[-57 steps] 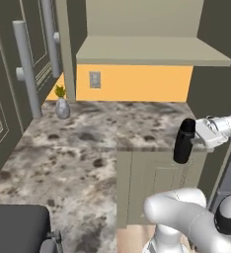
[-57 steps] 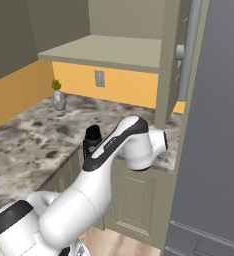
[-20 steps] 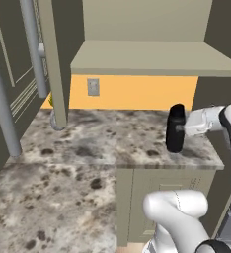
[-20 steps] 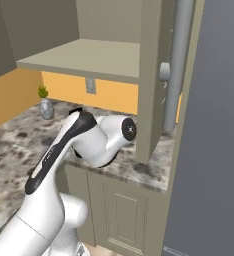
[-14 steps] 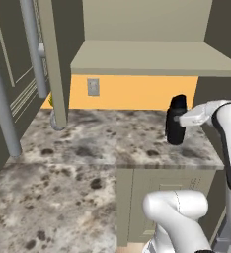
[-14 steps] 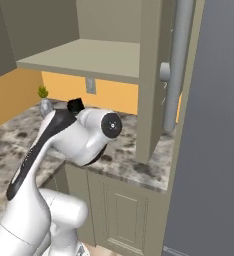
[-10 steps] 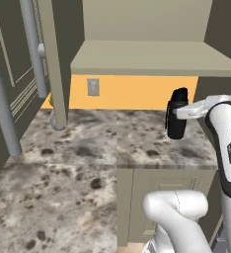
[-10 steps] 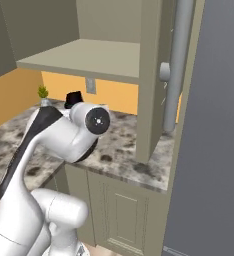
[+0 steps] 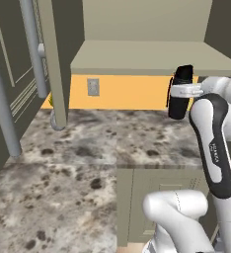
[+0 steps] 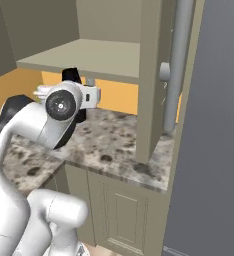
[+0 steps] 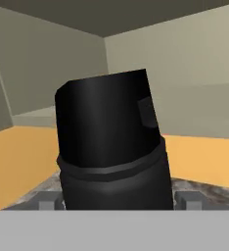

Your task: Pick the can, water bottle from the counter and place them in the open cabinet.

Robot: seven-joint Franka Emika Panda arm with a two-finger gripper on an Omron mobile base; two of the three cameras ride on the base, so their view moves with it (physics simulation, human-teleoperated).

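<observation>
My gripper point(image 9: 179, 92) is shut on the water bottle point(image 9: 179, 96), a tall matte black cylinder held upright in the air. The bottle's cap stands level with the front lip of the cabinet point(image 9: 142, 57) shelf, just before its right part. In the right base view the bottle's cap point(image 10: 70, 75) pokes up behind my arm's joint, in front of the shelf edge of the cabinet point(image 10: 89, 56). The hand view has the water bottle point(image 11: 111, 147) close up between my gripper point(image 11: 116, 198) fingers, with the beige cabinet inside beyond. The speckled counter point(image 9: 88, 148) lies below. The can is out of view.
The open cabinet door point(image 9: 52, 59) with its grey bar handle point(image 9: 31, 44) stands at the left, a small vase point(image 9: 55, 120) partly behind it. In the right base view the other door point(image 10: 154, 75) and the grey fridge point(image 10: 214, 125) close off the right.
The arm has lifted the water bottle from low over the counter up to the shelf's front edge. Since the earliest frames the base has driven closer to the cabinet.
</observation>
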